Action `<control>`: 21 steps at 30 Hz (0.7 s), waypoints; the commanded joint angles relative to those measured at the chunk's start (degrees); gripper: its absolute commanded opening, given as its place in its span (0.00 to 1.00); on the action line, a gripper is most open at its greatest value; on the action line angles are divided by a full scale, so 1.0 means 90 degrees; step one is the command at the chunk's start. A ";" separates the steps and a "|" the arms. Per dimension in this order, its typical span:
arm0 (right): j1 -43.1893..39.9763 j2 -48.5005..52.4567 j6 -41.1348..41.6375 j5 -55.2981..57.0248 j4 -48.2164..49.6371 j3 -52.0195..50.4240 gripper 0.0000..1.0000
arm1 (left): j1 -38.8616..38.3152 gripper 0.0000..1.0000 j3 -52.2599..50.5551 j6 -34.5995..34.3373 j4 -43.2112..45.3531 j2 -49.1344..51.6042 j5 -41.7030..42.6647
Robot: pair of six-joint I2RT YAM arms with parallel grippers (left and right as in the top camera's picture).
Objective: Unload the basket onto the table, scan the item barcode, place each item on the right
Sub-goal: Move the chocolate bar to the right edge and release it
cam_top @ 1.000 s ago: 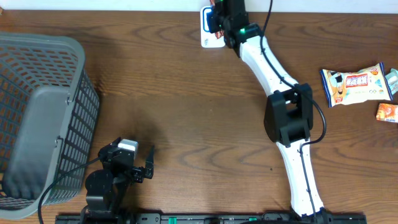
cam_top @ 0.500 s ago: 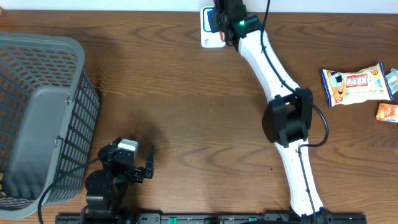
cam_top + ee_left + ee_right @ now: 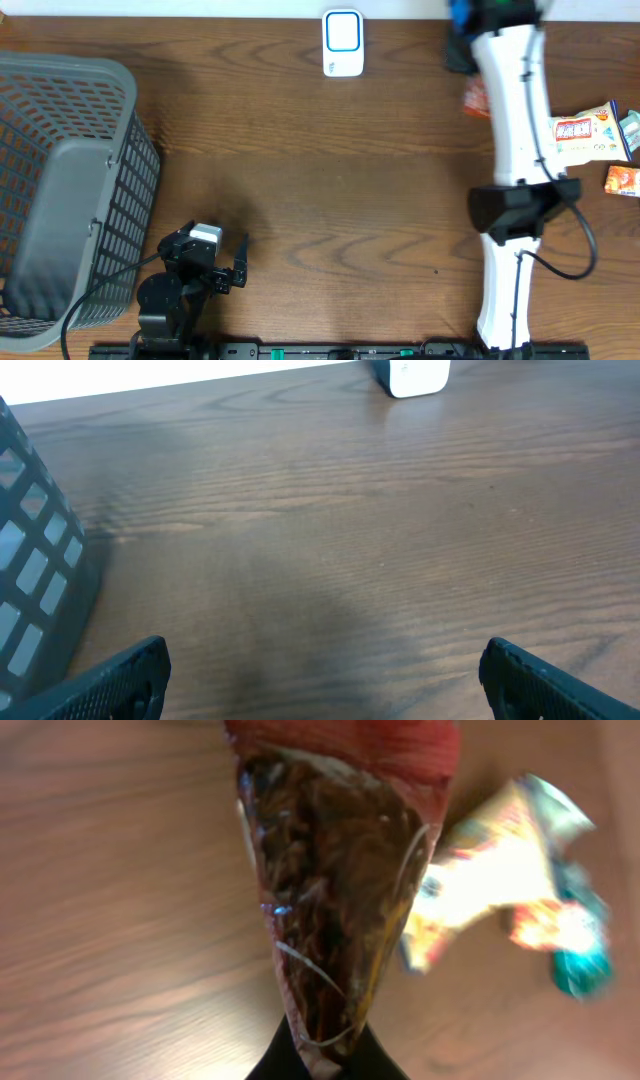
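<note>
Red packet (image 3: 338, 880) — pinched in right gripper (image 3: 323, 1058)

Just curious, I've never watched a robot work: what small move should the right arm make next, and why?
Probably lower the red packet and let go. The right fingers are shut on it, and it has swung away from the scanner to beside the other snack packs, so scanning looks done.

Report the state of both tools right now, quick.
Left tool: open, holding nothing.
Right tool: closed on the red snack packet.
</note>
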 commanded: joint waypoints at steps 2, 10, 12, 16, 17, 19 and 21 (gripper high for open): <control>-0.0821 -0.0036 0.0799 0.0362 -0.0036 -0.0515 0.01 | -0.0015 0.98 -0.0083 0.0090 -0.0129 -0.0034 -0.0022; -0.2011 -0.0036 0.1001 0.0112 -0.0036 -0.2193 0.01 | -0.0015 0.98 -0.0083 0.0090 -0.0129 -0.0034 -0.0022; -0.2217 -0.0041 0.1005 0.0112 -0.0036 -0.2623 0.01 | -0.0015 0.99 -0.0083 0.0090 -0.0129 -0.0034 -0.0024; -0.2606 -0.0044 0.1195 0.0277 -0.0036 -0.3354 0.01 | -0.0015 0.98 -0.0083 0.0090 -0.0129 -0.0034 -0.0022; -0.2691 -0.0044 0.1319 0.0442 -0.0036 -0.3487 0.01 | -0.0015 0.99 -0.0083 0.0090 -0.0129 -0.0034 -0.0022; -0.2885 -0.0044 0.1729 0.0852 -0.0036 -0.3769 0.01 | -0.0015 0.98 -0.0083 0.0090 -0.0129 -0.0034 -0.0022; -0.3121 -0.0041 0.2149 0.1146 0.0172 -0.4056 0.01 | -0.0015 0.98 -0.0083 0.0090 -0.0129 -0.0034 -0.0022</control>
